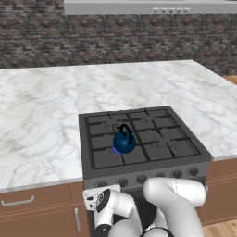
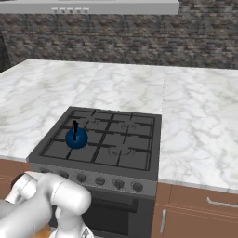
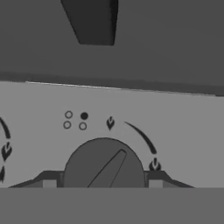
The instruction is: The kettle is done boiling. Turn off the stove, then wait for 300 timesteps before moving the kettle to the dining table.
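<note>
I've got the small glossy blue kettle (image 1: 124, 141) with its black arched handle sitting upright on the dark grey gas stove (image 1: 180, 134), on the black cast grates, front-left area of the cooktop as seen from the base. Right base view puts the kettle (image 2: 76, 137) over the left-hand burners too, on the front-row one. White grey-veined marble counter (image 1: 37, 120) runs on both sides of the stove and behind it, dark stone wall beyond, pale range hood (image 1: 152, 6) overhead. Brown cabinet fronts (image 1: 34, 210) with metal handles below the counter.

Arm is folded low in front of the stove's front panel. Hand view is right up against a round dark knob (image 3: 104, 163) on the grey panel; the knob's pointer bar sits diagonally, aimed up toward the right. Flame marks and a curved arc are printed around it, plus a four-dot burner diagram with one dot filled.

Gripper (image 3: 103, 183): finger tips sit just either side of the knob, close to its edges. I can't tell from this whether they're actually clamping it or merely straddling it.
</note>
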### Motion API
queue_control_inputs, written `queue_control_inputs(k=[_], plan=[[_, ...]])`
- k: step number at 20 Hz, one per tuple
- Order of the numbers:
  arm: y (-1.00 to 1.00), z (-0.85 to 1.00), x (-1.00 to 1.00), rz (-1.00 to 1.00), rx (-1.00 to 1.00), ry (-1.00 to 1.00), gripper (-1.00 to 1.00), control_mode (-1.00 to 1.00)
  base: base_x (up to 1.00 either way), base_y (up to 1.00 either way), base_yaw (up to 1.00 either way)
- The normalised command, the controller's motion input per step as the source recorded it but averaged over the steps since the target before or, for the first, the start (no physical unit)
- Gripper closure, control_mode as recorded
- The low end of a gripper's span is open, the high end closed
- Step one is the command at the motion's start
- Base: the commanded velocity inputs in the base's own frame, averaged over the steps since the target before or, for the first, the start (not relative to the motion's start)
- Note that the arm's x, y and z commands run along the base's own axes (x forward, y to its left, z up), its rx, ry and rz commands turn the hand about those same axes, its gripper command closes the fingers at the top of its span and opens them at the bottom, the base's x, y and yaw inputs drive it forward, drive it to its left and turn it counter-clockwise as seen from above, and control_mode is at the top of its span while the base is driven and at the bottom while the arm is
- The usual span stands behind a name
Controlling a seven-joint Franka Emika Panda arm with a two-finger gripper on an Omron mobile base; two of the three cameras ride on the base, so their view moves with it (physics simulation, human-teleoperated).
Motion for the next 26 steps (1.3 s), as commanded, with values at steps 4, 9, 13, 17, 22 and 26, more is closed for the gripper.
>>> queue_control_inputs(k=[4,9,13,17,22,26], plan=[[-0.19,-0.16,0.0,0.0,0.28,0.0,1.0,-1.0,0.0,0.0,0.0],[-0.17,-0.2,0.0,0.0,0.27,0.0,1.0,-1.0,0.0,0.0,0.0],[-0.19,-0.18,0.0,0.0,0.32,0.0,1.0,-1.0,0.0,0.0,0.0],[-0.16,-0.21,-0.01,0.0,0.31,-0.01,1.0,-1.0,0.0,0.0,0.0],[-0.14,-0.19,-0.02,0.0,0.32,-0.03,1.0,-1.0,0.0,0.0,0.0],[-0.18,-0.16,-0.04,0.0,0.33,-0.05,1.0,-1.0,0.0,0.0,0.0]])
